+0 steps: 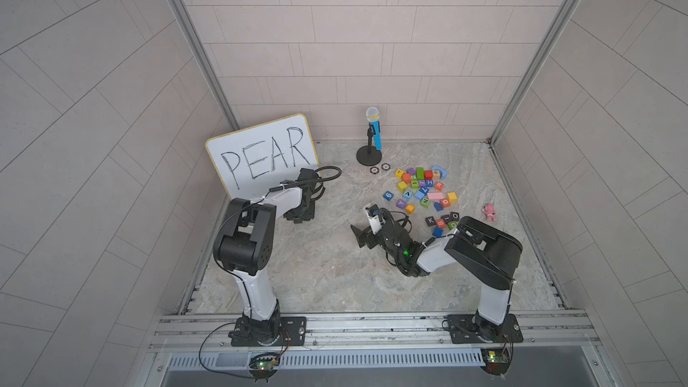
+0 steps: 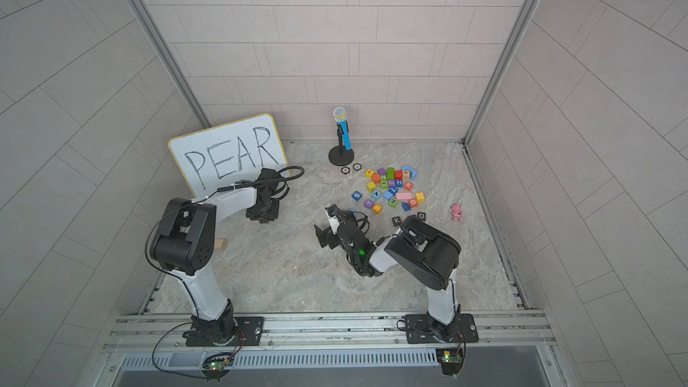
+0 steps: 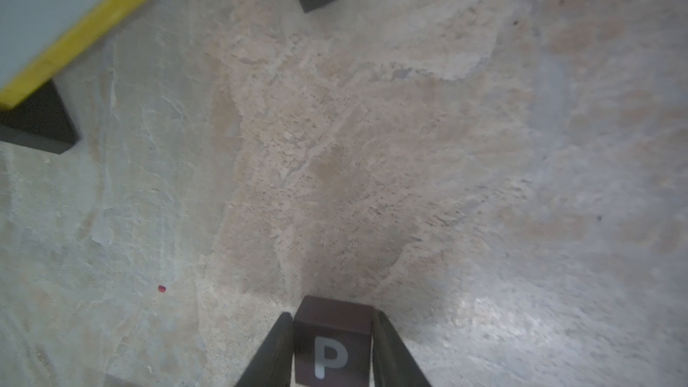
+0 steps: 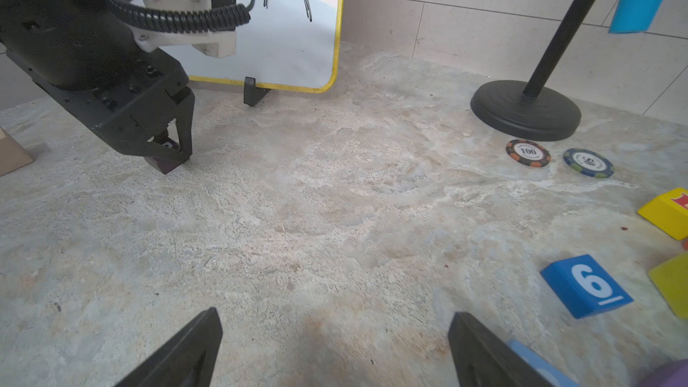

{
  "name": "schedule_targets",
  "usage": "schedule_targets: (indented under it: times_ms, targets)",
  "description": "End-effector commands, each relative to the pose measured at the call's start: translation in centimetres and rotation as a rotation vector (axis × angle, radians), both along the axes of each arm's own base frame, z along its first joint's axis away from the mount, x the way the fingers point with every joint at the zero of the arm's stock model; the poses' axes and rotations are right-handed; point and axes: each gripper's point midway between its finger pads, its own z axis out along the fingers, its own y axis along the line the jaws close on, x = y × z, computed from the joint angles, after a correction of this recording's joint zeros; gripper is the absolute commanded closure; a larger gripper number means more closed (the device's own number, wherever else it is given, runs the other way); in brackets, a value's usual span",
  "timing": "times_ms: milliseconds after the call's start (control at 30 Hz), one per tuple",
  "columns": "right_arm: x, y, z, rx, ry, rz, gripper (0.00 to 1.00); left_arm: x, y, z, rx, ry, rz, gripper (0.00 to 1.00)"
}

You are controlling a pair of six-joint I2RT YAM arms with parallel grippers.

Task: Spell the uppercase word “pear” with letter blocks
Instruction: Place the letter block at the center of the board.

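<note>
Marbled stone formed the table [image 1: 316,266], which carried no tray or box. The whiteboard [image 1: 260,154], left of centre in both top views, displayed PEAR as reference. The right gripper [image 4: 335,314] stood wide apart and empty beside the letter blocks [image 1: 420,188], right of centre. The left gripper [image 3: 333,313] clamped the dark purple P block [image 3: 331,351] at table level below the whiteboard, probably seating the first letter.

I see a whiteboard [image 1: 260,154] lettered PEAR propped at back left, a blue microphone [image 1: 373,124] upright on its black stand [image 1: 368,155], two poker chips [image 1: 374,169] just beside that base, a pink figure [image 1: 489,212] well off right
</note>
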Motion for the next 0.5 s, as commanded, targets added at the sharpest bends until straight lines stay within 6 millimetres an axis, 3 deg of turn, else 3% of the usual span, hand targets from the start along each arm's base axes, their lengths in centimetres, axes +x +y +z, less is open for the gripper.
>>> schedule_targets:
  times_ms: [0, 467]
  targets:
    - [0.3, -0.3, 2.1, 0.045, -0.038, -0.022, 0.0, -0.8, 0.6, 0.1, 0.017, 0.03, 0.009, 0.57]
    - [0.5, -0.4, 2.1, 0.046, -0.039, -0.031, 0.0, -0.6, 0.5, 1.4, 0.02, -0.002, 0.007, 0.51]
